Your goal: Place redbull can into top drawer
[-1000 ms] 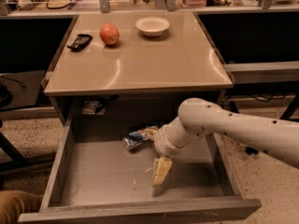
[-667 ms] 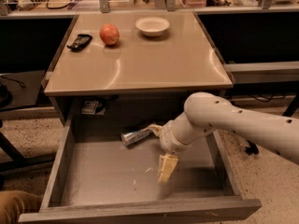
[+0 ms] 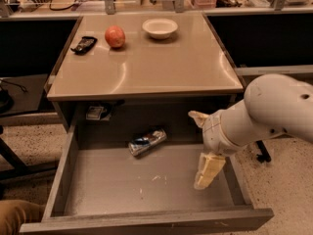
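The redbull can, silver with blue patches, lies on its side on the grey bottom of the open top drawer, near the back and left of centre. My gripper hangs over the drawer's right part, well to the right of the can and apart from it. Its two tan fingers are spread wide with nothing between them. My white arm reaches in from the right.
On the tan tabletop stand a round orange-red fruit, a white bowl and a small black object. A small packet lies in the recess behind the drawer. Desks with cables run along the back.
My gripper has risen and drawn away from the can to the right. The can now rests on the drawer bottom, slightly turned.
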